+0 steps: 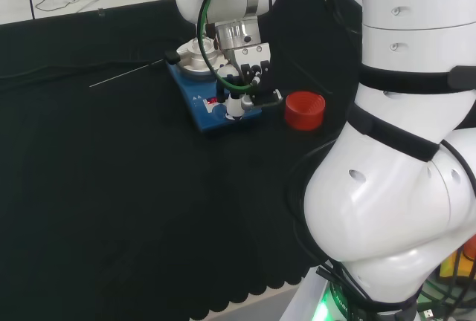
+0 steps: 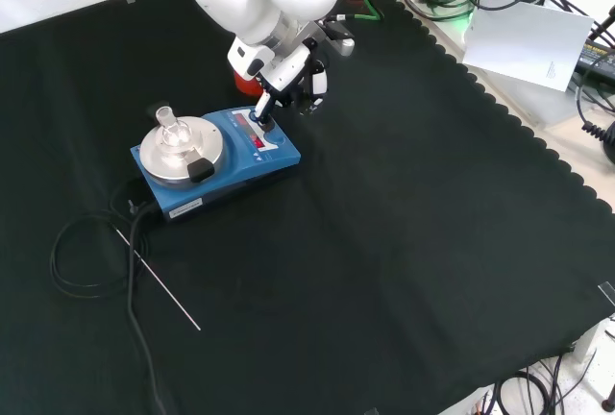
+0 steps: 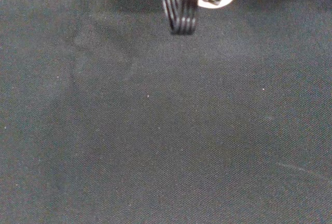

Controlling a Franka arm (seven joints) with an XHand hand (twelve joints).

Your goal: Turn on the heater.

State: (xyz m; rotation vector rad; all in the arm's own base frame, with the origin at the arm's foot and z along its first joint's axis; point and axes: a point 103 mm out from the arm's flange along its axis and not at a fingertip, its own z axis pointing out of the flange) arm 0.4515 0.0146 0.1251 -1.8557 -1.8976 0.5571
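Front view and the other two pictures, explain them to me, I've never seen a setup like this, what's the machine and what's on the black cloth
The big white shapes are one robot arm, ending in a black and white hand with fingers. The head view looks over the arm from behind, the front view looks down from the opposite side, and the wrist view sits by the palm, showing black cloth. On the cloth stands a blue heater with a round metal plate and a small glass vessel on it. A red ribbed cap lies beside it, and a thin rod nearby. The hand holds nothing; a finger reaches down onto the heater's front panel.
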